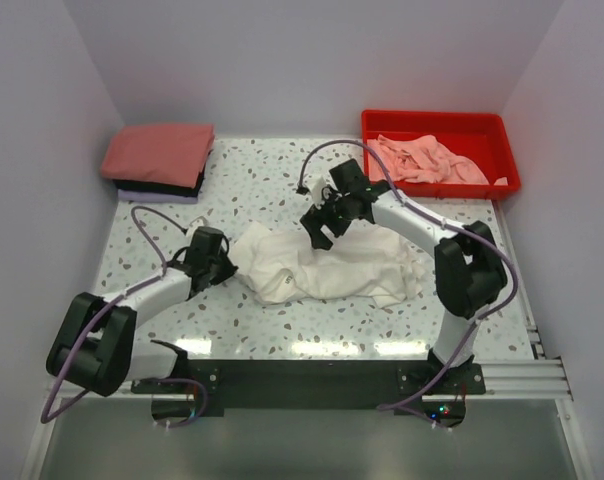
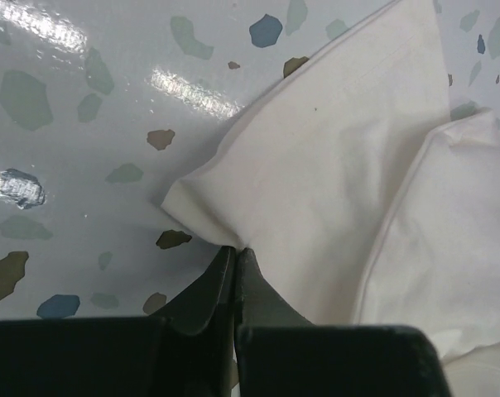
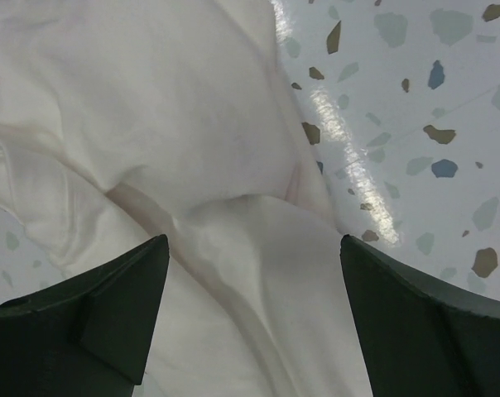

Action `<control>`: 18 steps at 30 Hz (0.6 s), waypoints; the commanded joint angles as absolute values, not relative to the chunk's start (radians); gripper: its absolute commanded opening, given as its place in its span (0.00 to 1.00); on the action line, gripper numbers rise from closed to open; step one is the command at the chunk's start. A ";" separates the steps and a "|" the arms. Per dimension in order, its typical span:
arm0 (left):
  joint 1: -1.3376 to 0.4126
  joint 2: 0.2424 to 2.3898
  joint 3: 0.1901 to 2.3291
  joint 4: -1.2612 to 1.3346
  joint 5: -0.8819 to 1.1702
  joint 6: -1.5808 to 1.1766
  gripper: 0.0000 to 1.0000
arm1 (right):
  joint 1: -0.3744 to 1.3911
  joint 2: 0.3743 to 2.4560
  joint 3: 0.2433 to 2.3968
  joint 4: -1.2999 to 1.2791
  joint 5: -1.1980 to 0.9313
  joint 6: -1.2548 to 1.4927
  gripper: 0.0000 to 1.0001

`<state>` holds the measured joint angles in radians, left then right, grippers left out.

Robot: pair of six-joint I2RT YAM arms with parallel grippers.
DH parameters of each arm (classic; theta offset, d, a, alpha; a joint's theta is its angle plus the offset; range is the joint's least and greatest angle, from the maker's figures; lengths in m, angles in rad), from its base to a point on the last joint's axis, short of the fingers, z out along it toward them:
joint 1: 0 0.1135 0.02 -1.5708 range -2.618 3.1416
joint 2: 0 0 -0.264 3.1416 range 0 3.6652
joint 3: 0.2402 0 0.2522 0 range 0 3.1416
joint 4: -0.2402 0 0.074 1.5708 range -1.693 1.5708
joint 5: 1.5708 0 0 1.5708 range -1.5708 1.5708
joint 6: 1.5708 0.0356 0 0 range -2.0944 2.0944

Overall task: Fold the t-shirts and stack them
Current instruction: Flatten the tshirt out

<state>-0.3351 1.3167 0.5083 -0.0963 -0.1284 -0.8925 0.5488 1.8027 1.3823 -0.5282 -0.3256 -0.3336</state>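
Note:
A crumpled white t-shirt (image 1: 327,268) lies in the middle of the speckled table. My left gripper (image 1: 225,264) sits at its left edge, shut on a pinch of the white cloth (image 2: 316,174), as the left wrist view shows. My right gripper (image 1: 320,227) hovers over the shirt's upper middle, open, with a fold of white fabric (image 3: 233,248) below the wide-apart jaws. Folded t-shirts (image 1: 159,160), salmon-red on top of black and lavender ones, are stacked at the back left. Light pink t-shirts (image 1: 427,160) lie heaped in the red tray.
The red plastic tray (image 1: 502,150) stands at the back right corner. White walls close in the table on three sides. Cables loop from both arms above the table surface (image 1: 252,180).

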 commanded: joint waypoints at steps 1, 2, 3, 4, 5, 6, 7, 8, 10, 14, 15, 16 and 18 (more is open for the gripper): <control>-0.333 1.250 0.485 -0.089 -0.192 -0.853 0.00 | 0.551 1.851 1.448 -0.609 -0.442 -0.416 0.87; -0.333 1.230 0.482 -0.094 -0.196 -0.850 0.00 | 0.555 1.877 1.451 -0.609 -0.457 -0.422 0.86; -0.333 1.221 0.480 -0.097 -0.207 -0.848 0.00 | 0.557 1.888 1.454 -0.603 -0.472 -0.420 0.86; -0.333 1.212 0.477 -0.107 -0.213 -0.845 0.00 | 0.557 1.900 1.459 -0.598 -0.480 -0.420 0.83; -0.333 1.194 0.479 -0.115 -0.224 -0.844 0.00 | 0.560 1.923 1.462 -0.591 -0.485 -0.417 0.82; -0.333 1.184 0.477 -0.127 -0.232 -0.844 0.00 | 0.558 1.936 1.468 -0.583 -0.480 -0.408 0.81; -0.333 1.175 0.477 -0.132 -0.235 -0.844 0.00 | 0.558 1.947 1.470 -0.577 -0.477 -0.397 0.77; -0.333 1.154 0.473 -0.135 -0.241 -0.844 0.00 | 0.560 1.966 1.473 -0.557 -0.477 -0.391 0.74; -0.333 1.135 0.469 -0.140 -0.244 -0.841 0.00 | 0.560 1.974 1.465 -0.528 -0.479 -0.367 0.60; -0.333 1.085 0.465 -0.163 -0.256 -0.845 0.00 | 0.558 1.965 1.445 -0.419 -0.416 -0.312 0.14; -0.333 1.074 0.465 -0.175 -0.261 -0.847 0.00 | 0.560 1.950 1.436 -0.396 -0.399 -0.298 0.09; -0.333 1.056 0.465 -0.181 -0.265 -0.848 0.00 | 0.558 1.939 1.416 -0.378 -0.384 -0.278 0.05; -0.333 1.034 0.469 -0.208 -0.287 -0.854 0.00 | 0.558 1.893 1.378 -0.307 -0.358 -0.247 0.00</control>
<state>-0.3351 1.0737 0.4709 -0.1757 -0.2310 -0.8688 0.5560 1.9762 1.4136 -0.4435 -0.4046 -0.3103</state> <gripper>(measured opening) 0.021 0.021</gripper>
